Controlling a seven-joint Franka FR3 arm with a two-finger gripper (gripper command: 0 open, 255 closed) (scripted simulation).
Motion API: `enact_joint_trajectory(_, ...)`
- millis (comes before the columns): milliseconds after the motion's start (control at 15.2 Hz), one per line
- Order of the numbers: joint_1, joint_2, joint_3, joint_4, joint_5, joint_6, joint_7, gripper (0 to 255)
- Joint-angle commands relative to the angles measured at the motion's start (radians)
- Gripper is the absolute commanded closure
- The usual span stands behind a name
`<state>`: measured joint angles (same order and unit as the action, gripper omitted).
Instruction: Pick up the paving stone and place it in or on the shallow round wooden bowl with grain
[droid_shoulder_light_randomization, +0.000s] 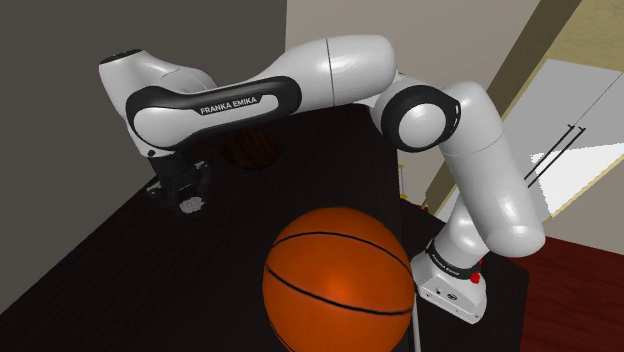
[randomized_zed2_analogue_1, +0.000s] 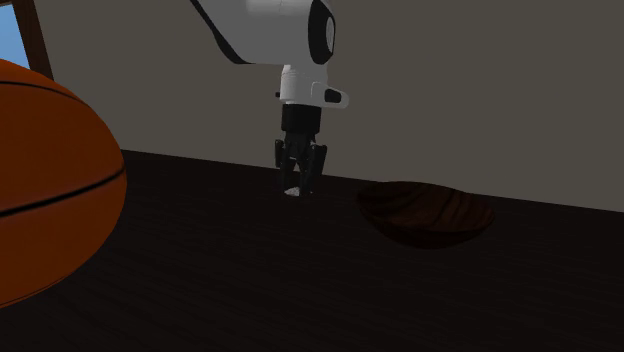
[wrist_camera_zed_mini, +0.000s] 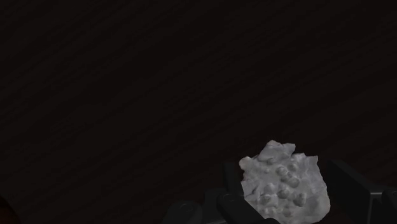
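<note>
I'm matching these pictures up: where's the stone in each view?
Shoulder view: stone left of middle, under the hand.
Second exterior view: stone near middle, left of the bowl.
Wrist view: stone clasped in the hand.
Shared landmark: the hand.

A large orange basketball with black seams (droid_shoulder_light_randomization: 338, 275) rests on the dark, grained tabletop (droid_shoulder_light_randomization: 110, 265), at its near end in the shoulder view. Behind the tabletop stands a plain grey wall (randomized_zed2_analogue_1: 480, 90).

Bare tabletop (randomized_zed2_analogue_1: 250, 270) separated gripper (randomized_zed2_analogue_1: 299, 185), clasping paving stone (wrist_camera_zed_mini: 286, 184), from bowl (randomized_zed2_analogue_1: 428, 212); basketball (randomized_zed2_analogue_1: 50, 190) crowded second exterior view's near left.
</note>
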<state>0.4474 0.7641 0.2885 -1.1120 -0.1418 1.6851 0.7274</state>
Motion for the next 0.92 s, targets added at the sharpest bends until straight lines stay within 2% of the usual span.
enact_joint_trajectory(0,0.0,0.0,0.0,0.0,0.0,0.0,0.0,255)
enact_joint_trajectory(396,0.0,0.0,0.0,-0.001,0.0,0.001,0.0,255)
enact_joint_trajectory(858,0.008,-0.008,0.002,0.082,0.003,-0.089,-0.002,255)
